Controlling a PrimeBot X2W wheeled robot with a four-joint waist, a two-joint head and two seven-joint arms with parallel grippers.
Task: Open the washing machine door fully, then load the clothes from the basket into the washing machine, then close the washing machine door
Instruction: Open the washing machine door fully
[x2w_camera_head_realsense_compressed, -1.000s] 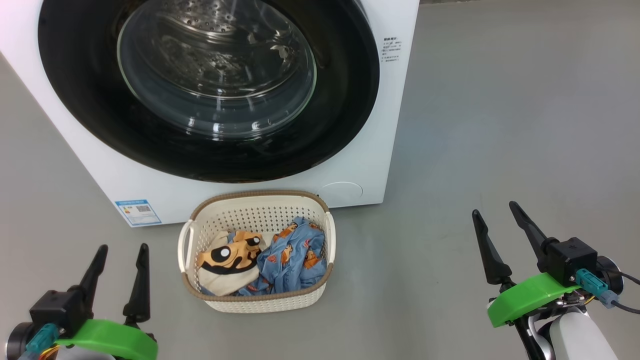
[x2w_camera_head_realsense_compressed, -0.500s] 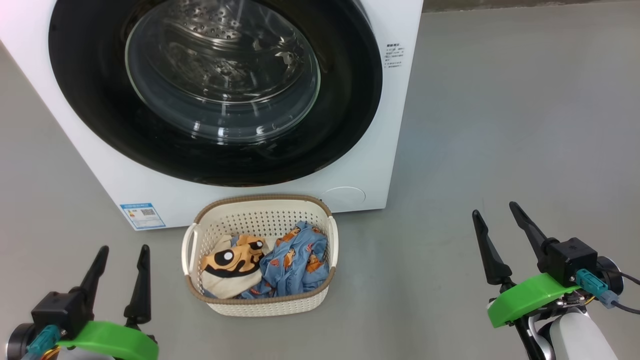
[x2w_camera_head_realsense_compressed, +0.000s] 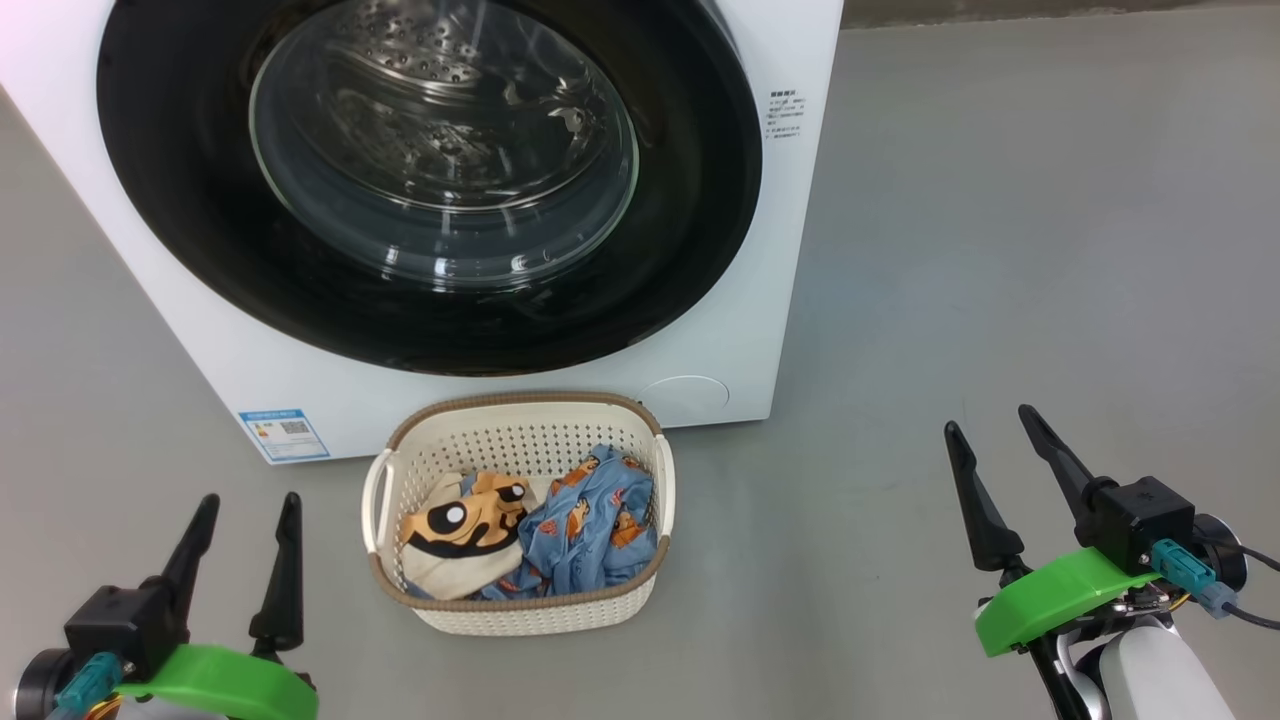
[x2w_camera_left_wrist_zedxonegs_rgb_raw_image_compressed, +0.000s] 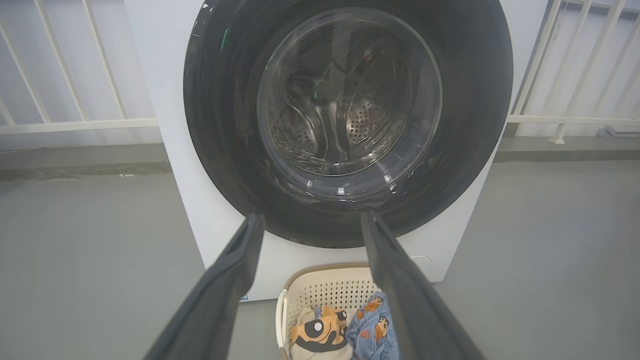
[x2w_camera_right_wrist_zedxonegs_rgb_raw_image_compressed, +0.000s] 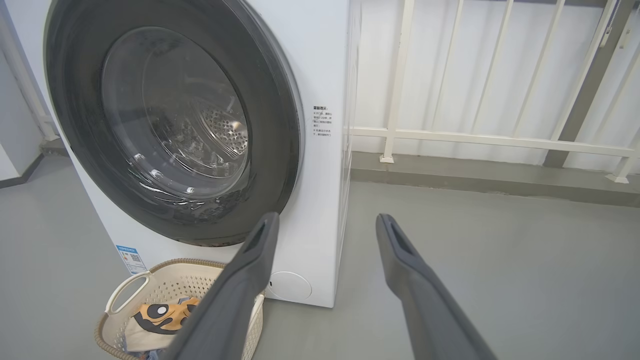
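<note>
Head view: the washing machine door (x2w_camera_head_realsense_compressed: 690, 200) is closed, with the clothes (x2w_camera_head_realsense_compressed: 585, 520) heaped in the basket (x2w_camera_head_realsense_compressed: 520, 400) before it. The left gripper (x2w_camera_head_realsense_compressed: 250, 500) and right gripper (x2w_camera_head_realsense_compressed: 988, 420) gape wide, empty.

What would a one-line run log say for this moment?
door shut | clothes in basket | left gripper open, empty | right gripper open, empty

The washing machine (x2w_camera_head_realsense_compressed: 790, 250) stands on the floor (x2w_camera_head_realsense_compressed: 1000, 200), its door (x2w_camera_head_realsense_compressed: 430, 180) closed over the front. Just before it, below the door, sits the basket (x2w_camera_head_realsense_compressed: 520, 445) with the clothes (x2w_camera_head_realsense_compressed: 530, 530) inside. The left pincer (x2w_camera_head_realsense_compressed: 250, 497) hangs left of the basket, and the right pincer (x2w_camera_head_realsense_compressed: 985, 416) is well off to its right. A railing (x2w_camera_right_wrist_zedxonegs_rgb_raw_image_compressed: 475, 135) runs behind the machine.
</note>
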